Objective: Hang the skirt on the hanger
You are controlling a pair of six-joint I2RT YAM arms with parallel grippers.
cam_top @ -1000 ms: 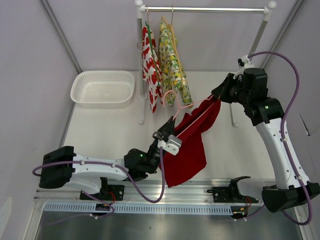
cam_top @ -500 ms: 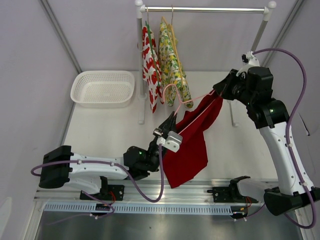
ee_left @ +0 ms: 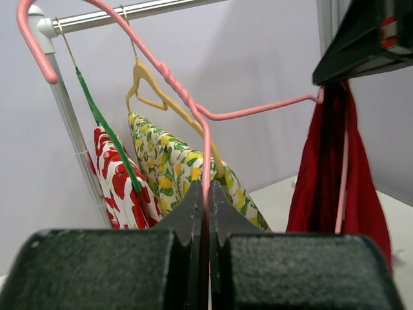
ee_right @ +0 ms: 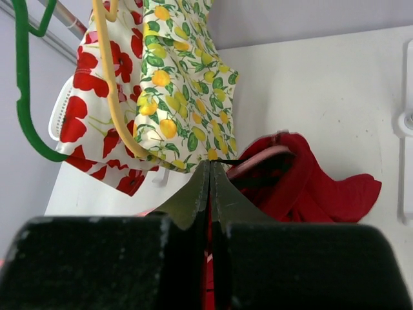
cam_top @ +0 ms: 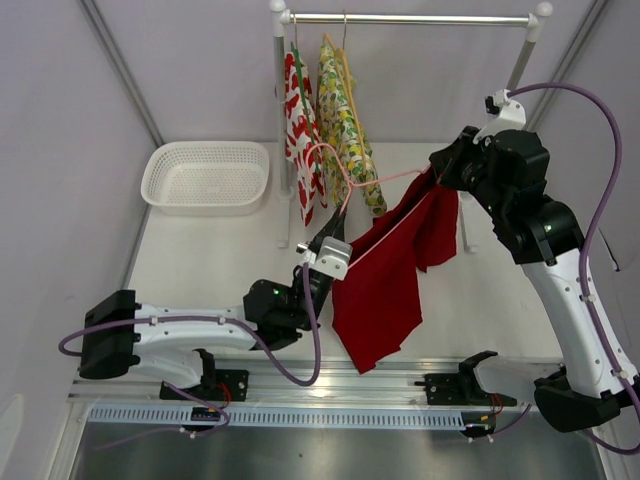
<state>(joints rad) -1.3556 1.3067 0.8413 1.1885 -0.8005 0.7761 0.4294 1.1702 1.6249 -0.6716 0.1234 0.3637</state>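
1. Pink wire of the hanger [ee_left: 205,161] is pinched at its near shoulder in the clenched left gripper [cam_top: 333,232], the nearer arm.
2. Its long axis runs right and away to the right gripper [cam_top: 437,178], clamped on the far end; the skirt [cam_top: 385,290] drapes below.
3. The rail [cam_top: 410,18] lies beyond the hook.

You can't see the hanger [cam_top: 385,180] far corner; right gripper [cam_top: 433,180] and skirt [cam_top: 385,290] cover it. Right wrist view: gripper body hides the skirt's near part.
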